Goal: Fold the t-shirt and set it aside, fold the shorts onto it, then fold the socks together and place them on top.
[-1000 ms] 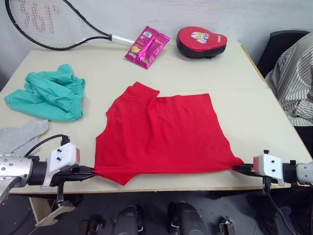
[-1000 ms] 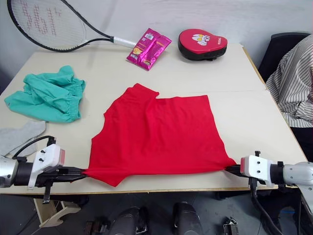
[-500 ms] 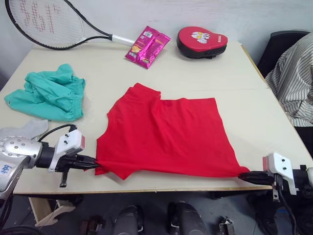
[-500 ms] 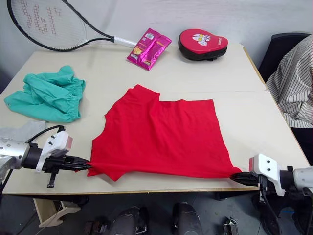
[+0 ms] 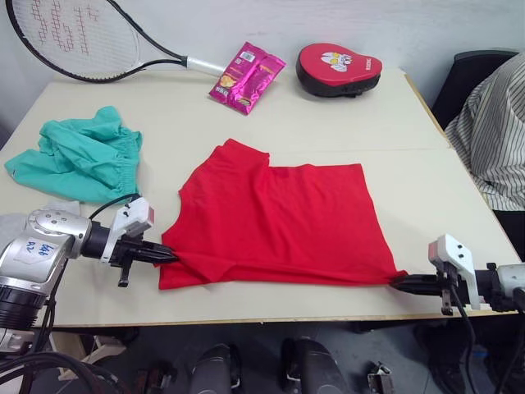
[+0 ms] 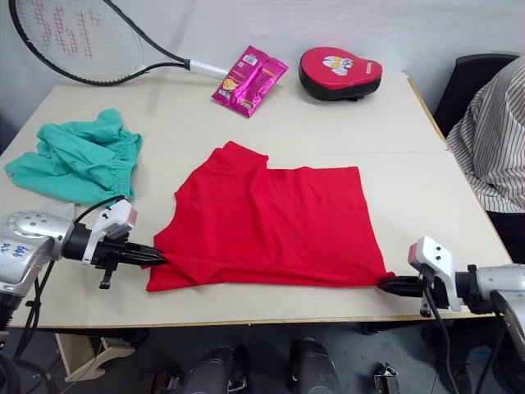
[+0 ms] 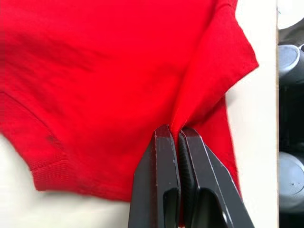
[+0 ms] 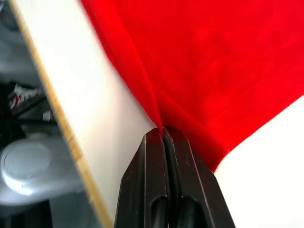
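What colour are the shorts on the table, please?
Teal green shorts, clearest in the left eye view.

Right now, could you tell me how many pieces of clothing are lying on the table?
3, maybe more hidden: the red t-shirt at the centre, pinched by both grippers; the shorts at the robot's left; one grey sock partly hidden behind the left arm.

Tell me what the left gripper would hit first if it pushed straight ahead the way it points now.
The left gripper, shut on the plain bright red cloth t-shirt, points across the table along that cloth, so it would likely just plough into more of the shirt.
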Robot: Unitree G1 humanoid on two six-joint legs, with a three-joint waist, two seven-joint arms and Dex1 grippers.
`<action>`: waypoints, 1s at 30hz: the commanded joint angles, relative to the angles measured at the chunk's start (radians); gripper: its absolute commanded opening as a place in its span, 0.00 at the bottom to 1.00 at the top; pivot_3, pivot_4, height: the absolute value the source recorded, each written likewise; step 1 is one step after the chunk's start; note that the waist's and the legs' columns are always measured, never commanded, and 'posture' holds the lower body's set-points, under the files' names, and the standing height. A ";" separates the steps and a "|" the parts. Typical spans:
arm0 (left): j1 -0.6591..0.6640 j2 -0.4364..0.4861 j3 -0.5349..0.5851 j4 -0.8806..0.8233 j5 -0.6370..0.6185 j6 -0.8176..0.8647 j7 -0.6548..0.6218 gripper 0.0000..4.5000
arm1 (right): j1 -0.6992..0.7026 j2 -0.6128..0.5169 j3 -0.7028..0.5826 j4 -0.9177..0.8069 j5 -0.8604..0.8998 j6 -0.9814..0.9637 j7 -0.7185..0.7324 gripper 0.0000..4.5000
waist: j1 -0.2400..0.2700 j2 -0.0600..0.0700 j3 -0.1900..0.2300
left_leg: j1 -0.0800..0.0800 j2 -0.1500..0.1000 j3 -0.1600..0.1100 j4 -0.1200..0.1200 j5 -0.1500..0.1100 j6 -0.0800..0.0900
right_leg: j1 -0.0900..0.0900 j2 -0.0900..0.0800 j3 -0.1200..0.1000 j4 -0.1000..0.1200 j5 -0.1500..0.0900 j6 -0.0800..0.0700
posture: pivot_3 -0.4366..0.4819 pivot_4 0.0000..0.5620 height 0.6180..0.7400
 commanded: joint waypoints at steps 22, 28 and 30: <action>0.311 -0.138 0.274 -0.343 -0.122 -0.179 0.124 0.00 | 0.110 0.203 -0.124 -0.441 0.106 -0.039 -0.181 0.00 | 0.006 -0.001 0.000 | 0.002 0.000 -0.002 -0.002 -0.004 -0.001 | 0.003 -0.001 0.000 -0.001 0.001 0.001 | 0.48 0.27 1.00; 0.339 -0.172 0.143 -0.383 -0.067 -0.258 0.101 0.00 | 0.098 0.254 0.017 -0.379 -0.004 -0.160 -0.184 0.00 | 0.005 -0.001 0.000 | 0.001 -0.001 -0.001 -0.002 -0.003 -0.002 | 0.003 -0.001 0.000 -0.002 0.001 0.001 | 0.48 0.27 1.00; 0.335 -0.194 0.093 -0.368 -0.022 -0.303 0.115 0.00 | 0.085 0.267 0.051 -0.327 -0.052 -0.205 -0.188 0.00 | 0.005 -0.001 0.000 | 0.001 -0.001 -0.001 -0.001 -0.003 -0.002 | 0.003 -0.001 0.000 -0.002 0.001 0.001 | 0.48 0.27 1.00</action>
